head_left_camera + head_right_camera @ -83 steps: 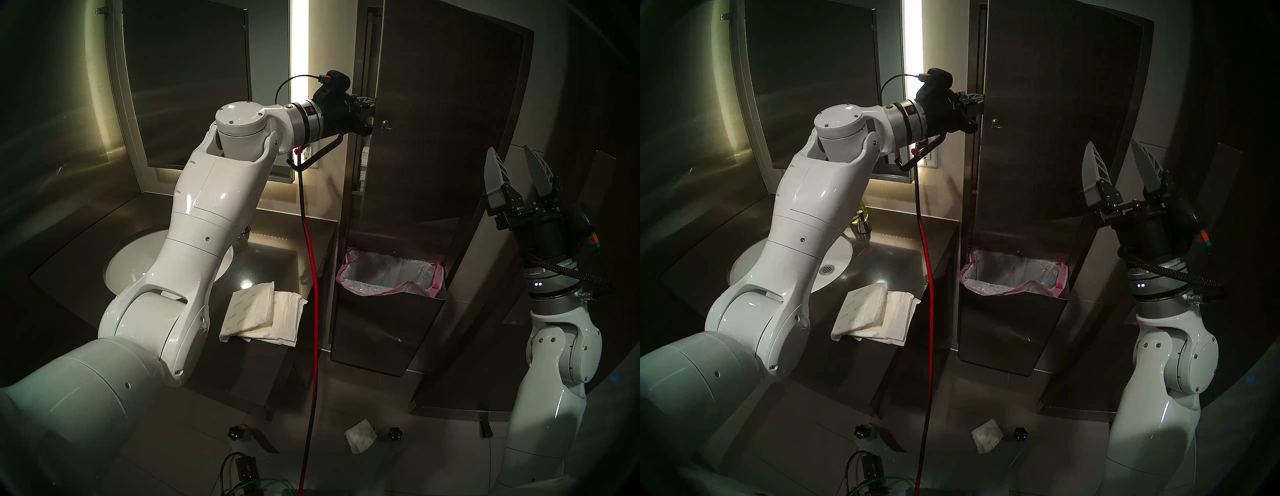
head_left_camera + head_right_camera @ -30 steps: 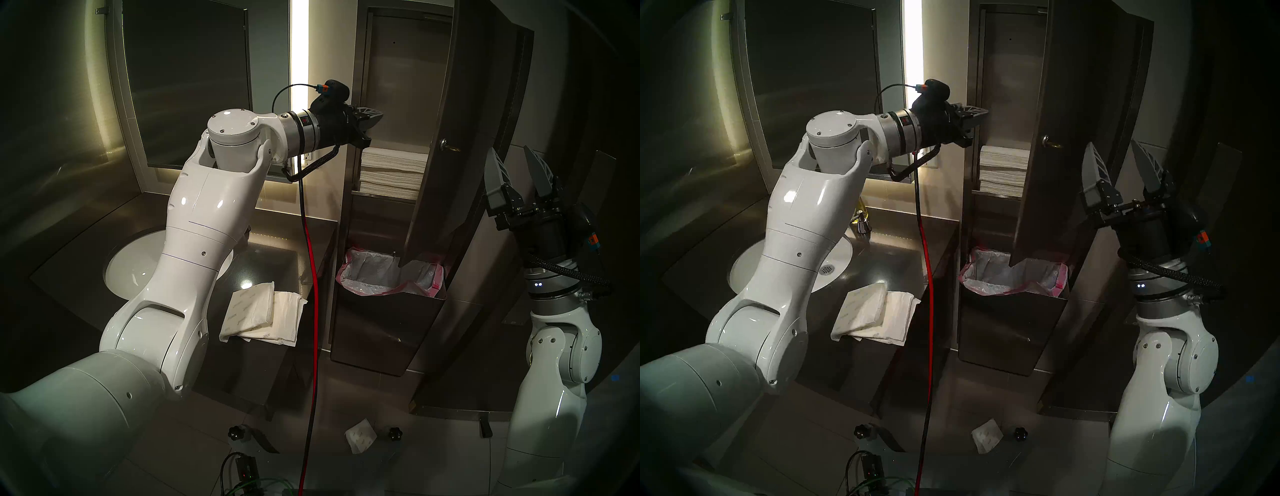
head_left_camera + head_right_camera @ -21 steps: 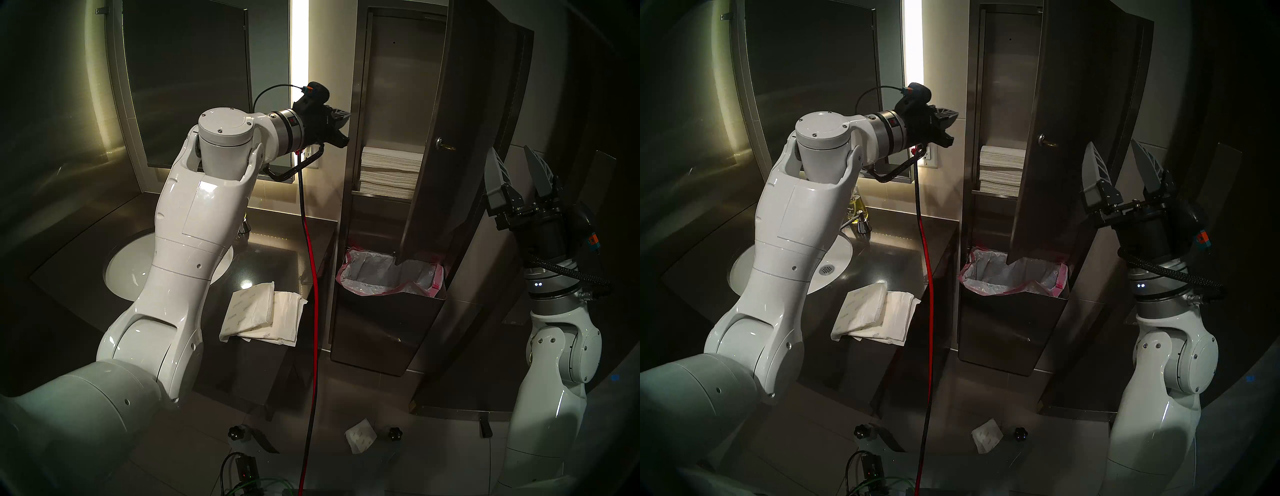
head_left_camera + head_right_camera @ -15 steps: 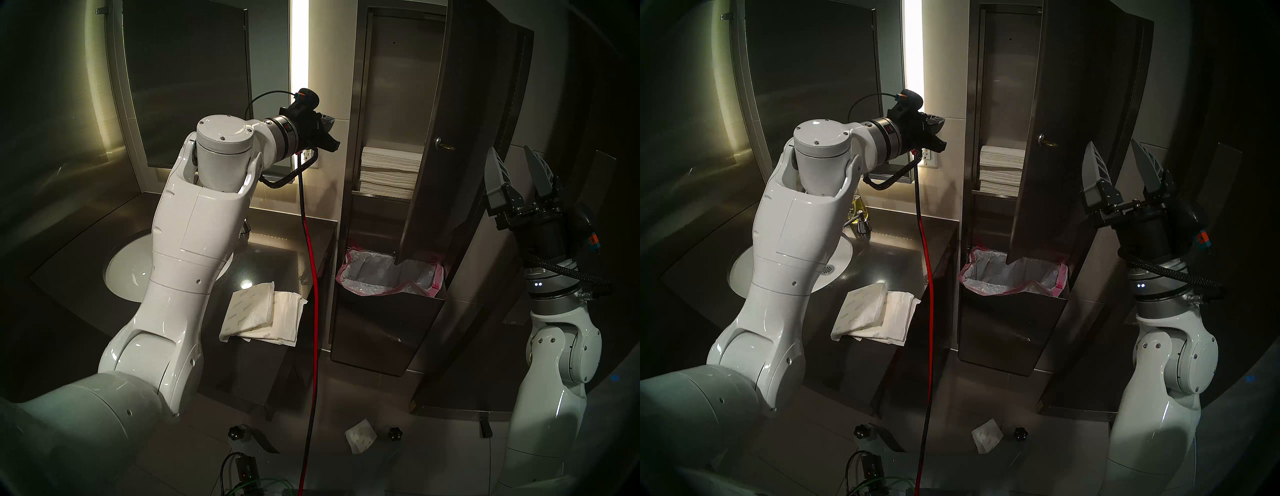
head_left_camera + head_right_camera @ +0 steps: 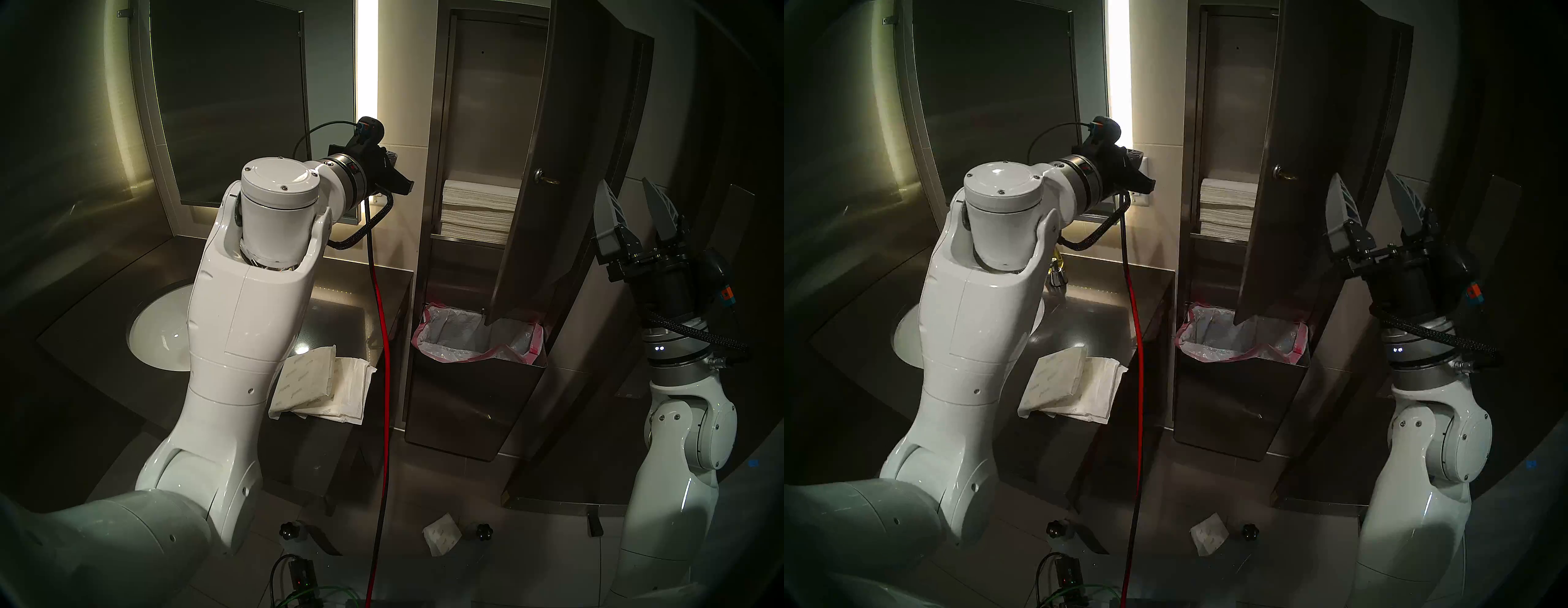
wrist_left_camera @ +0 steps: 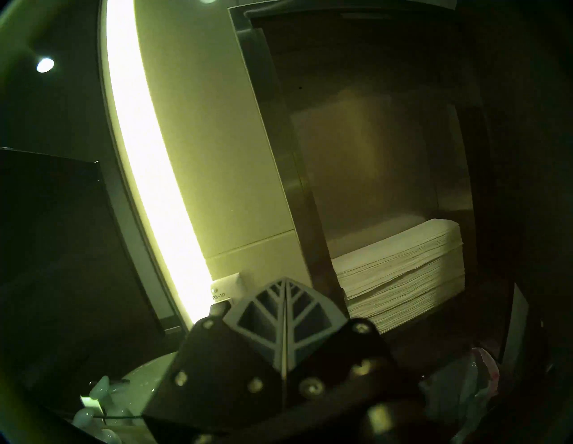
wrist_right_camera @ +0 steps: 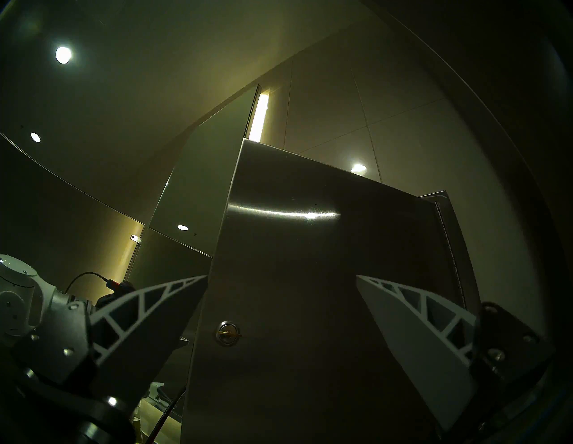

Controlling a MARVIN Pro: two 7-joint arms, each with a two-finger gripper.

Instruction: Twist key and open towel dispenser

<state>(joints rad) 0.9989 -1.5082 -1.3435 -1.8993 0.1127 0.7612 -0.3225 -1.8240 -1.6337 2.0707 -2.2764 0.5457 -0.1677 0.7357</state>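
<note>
The towel dispenser point(image 5: 479, 106) is a tall steel wall cabinet, and its door point(image 5: 564, 148) stands swung open to the right. A small brass key point(image 5: 549, 181) sits in the door's round lock point(image 7: 228, 333). A stack of white towels point(image 5: 477, 212) lies inside, also in the left wrist view point(image 6: 400, 273). My left gripper point(image 5: 396, 157) is shut and empty, left of the cabinet near the wall light, with its fingers pressed together point(image 6: 284, 280). My right gripper point(image 5: 623, 182) is open and pointing up, just right of the door and touching nothing.
A steel waste bin with a pink-edged liner point(image 5: 475, 339) hangs under the cabinet, and the door's lower corner overhangs it. Towel packs point(image 5: 322, 382) lie on the counter beside the white sink point(image 5: 157, 331). A red cable point(image 5: 384, 382) hangs down in front. A mirror point(image 5: 229, 106) is at the left.
The door has swung from nearly closed to wide open. My left gripper has pulled back left, out of the cabinet and toward the mirror. The right arm has not moved.
</note>
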